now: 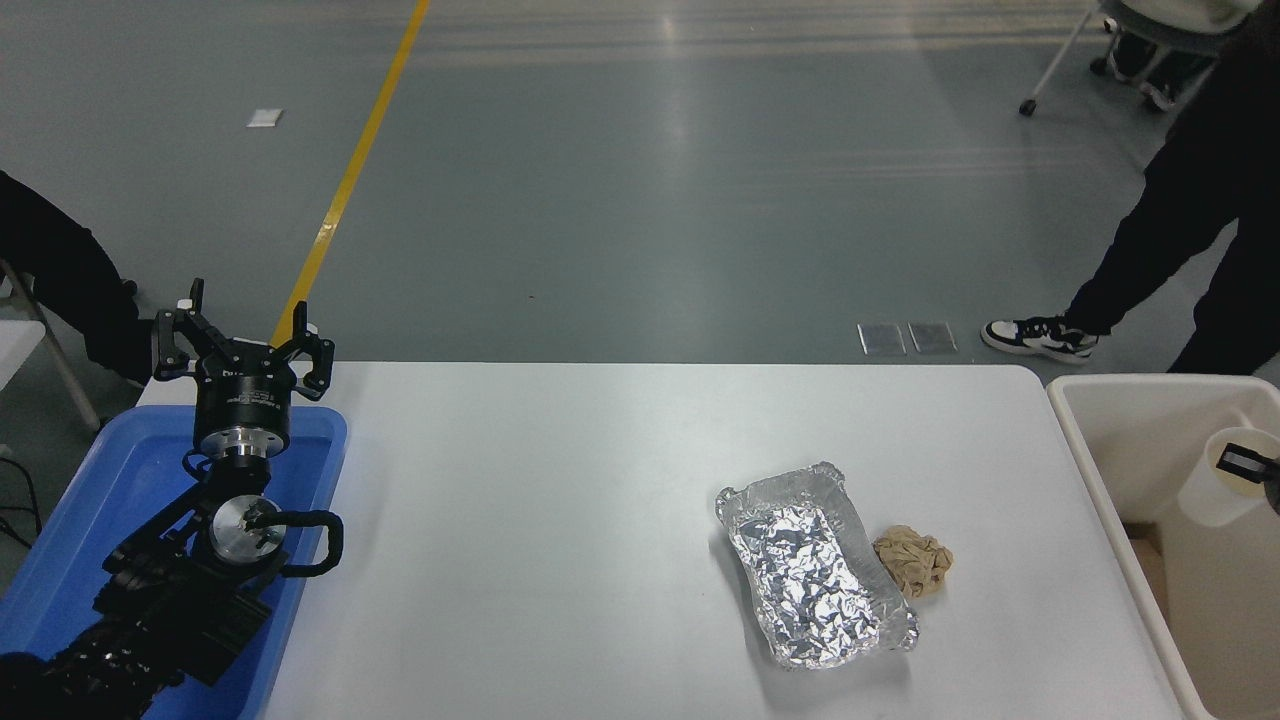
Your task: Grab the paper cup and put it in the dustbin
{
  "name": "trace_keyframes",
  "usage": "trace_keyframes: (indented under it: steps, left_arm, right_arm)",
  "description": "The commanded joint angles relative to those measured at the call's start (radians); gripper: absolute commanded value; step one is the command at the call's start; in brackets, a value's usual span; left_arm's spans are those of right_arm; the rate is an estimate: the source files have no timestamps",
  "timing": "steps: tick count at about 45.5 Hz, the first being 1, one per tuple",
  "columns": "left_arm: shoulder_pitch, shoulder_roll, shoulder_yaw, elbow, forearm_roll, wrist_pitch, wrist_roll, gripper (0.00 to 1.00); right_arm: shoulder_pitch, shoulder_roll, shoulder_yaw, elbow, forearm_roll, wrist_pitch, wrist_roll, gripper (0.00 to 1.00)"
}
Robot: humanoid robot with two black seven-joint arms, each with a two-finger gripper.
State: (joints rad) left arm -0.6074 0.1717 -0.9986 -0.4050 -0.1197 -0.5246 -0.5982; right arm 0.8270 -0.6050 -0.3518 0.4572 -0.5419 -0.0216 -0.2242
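Note:
The paper cup [1203, 497] is white with a cream inside and hangs tilted inside the dustbin [1150, 384], a large cream-white bin at the table's right end. My right gripper [1246, 466] comes in from the right edge, mostly cut off, and is shut on the cup's rim. One black finger with a white pad [1240, 462] shows at the rim. My left gripper [243, 340] is open and parked over the blue tray at the lower left.
A crumpled foil tray [815, 570] and a brown paper wad [912, 562] lie on the white table [560, 520]. A blue plastic tray [90, 520] sits at the left. A person in black [1180, 210] stands at the upper right, another at the left edge [50, 270].

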Motion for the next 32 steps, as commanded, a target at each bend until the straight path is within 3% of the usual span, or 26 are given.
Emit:
trace_keyframes:
  steps: [1,2,4,5,7,21,32]
  left_arm:
    - [0.000,0.000,0.000,0.000,0.000,0.000,0.000,0.99]
    - [0.000,0.000,0.000,0.000,0.000,0.000,0.000,0.99]
    - [0.000,0.000,0.000,0.000,0.000,0.000,0.000,0.99]
    - [0.000,0.000,0.000,0.000,0.000,0.000,0.000,0.99]
    - [0.000,0.000,0.000,-0.002,0.000,0.000,0.000,0.99]
    - [0.000,0.000,0.000,0.000,0.000,0.000,0.001,0.99]
    - [0.000,0.000,0.000,0.000,0.002,0.000,0.002,0.99]
  right_arm:
    - [-0.083,0.073,0.094,-0.080,0.056,-0.027,-0.001,0.00]
    - [-0.086,0.073,0.096,-0.078,0.056,-0.027,-0.003,0.00]
    - [-0.086,0.071,0.096,-0.075,0.056,-0.026,-0.001,0.17]
    - [-0.086,0.070,0.096,-0.071,0.056,-0.018,-0.001,0.36]
    - [-0.086,0.067,0.096,-0.069,0.056,-0.012,-0.001,1.00]
    - [-0.062,0.044,0.083,-0.042,0.043,0.014,0.002,1.00]
    - [0.249,-0.192,-0.073,0.263,0.003,0.091,0.002,1.00]
